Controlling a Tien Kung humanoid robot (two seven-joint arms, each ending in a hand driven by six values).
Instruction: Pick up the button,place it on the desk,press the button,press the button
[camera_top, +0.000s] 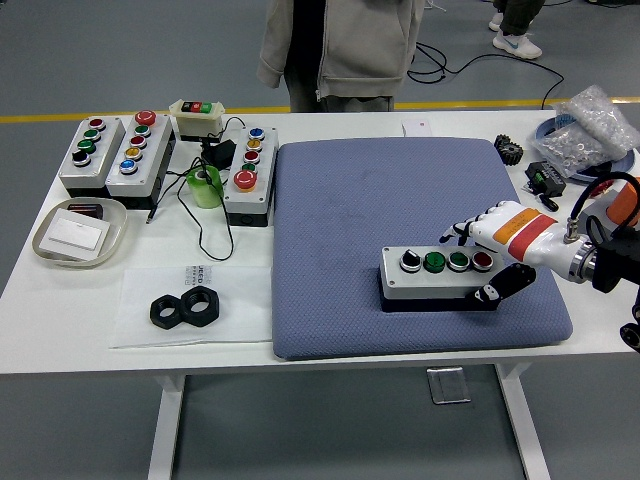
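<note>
A grey button box (437, 277) with a black knob, two green buttons and a red button lies on the blue mat (400, 200) at its front right. My right hand (484, 258) comes in from the right and is partly open around the box's right end, fingers over its far side and thumb (497, 289) on its near side. The box lies flat on the mat. My left hand is out of view.
Several other button boxes (120, 150) stand at the table's back left, with a green tape roll (206, 186) and cables. A tray (78, 233) and two black nuts (186, 307) lie at the left. Parts and bags lie at the back right. A person stands at the far side.
</note>
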